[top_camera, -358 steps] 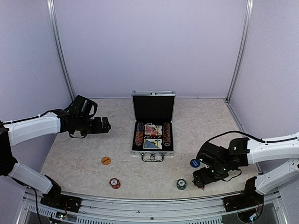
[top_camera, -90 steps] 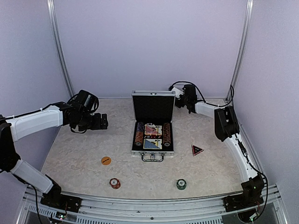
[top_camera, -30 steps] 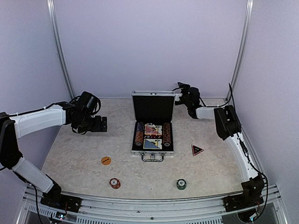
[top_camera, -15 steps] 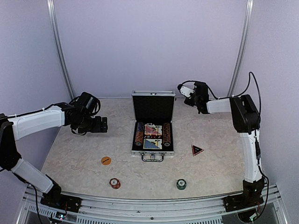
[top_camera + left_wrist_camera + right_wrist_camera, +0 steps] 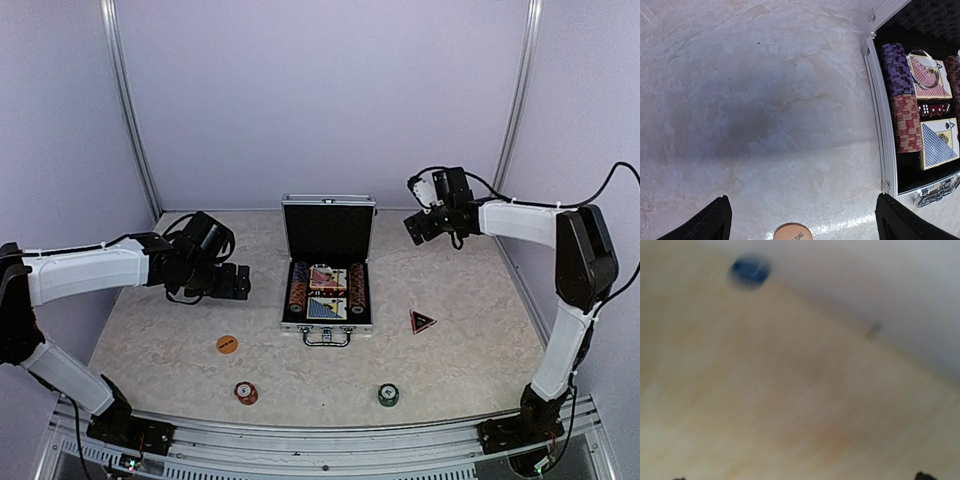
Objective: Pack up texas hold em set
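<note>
Where the counter (image 5: 480, 290) runs closest to the arm bases, a red chip stack (image 5: 246, 392) sits left of centre and a green chip stack (image 5: 388, 395) sits right of centre, well apart. A little farther back an orange disc (image 5: 227, 343) lies flat on the left. A red-black triangle marker (image 5: 422, 321) lies on the right, near the case (image 5: 327, 322) but apart from it.

The silver case stands open in the middle of the counter, handle (image 5: 326, 337) toward the bases and black-lined lid (image 5: 328, 230) upright at the back. Inside, a row of chips (image 5: 297, 285) fills the left side and another row (image 5: 357, 287) the right. Between them lie the blue deck (image 5: 327, 307), nearer, and the red deck (image 5: 327, 278), farther.

The left end effector (image 5: 238, 283) hovers low beside the case's left wall, released, its fingers (image 5: 707, 225) spread wide and pointing toward the case. Its wrist view shows the orange disc at the bottom edge.

The right end effector (image 5: 414, 228) hangs in the air beyond the case's right rear corner, also released, jaws wide apart. Its wrist view is blurred, showing only a blue round blob (image 5: 750, 269) near the wall.
</note>
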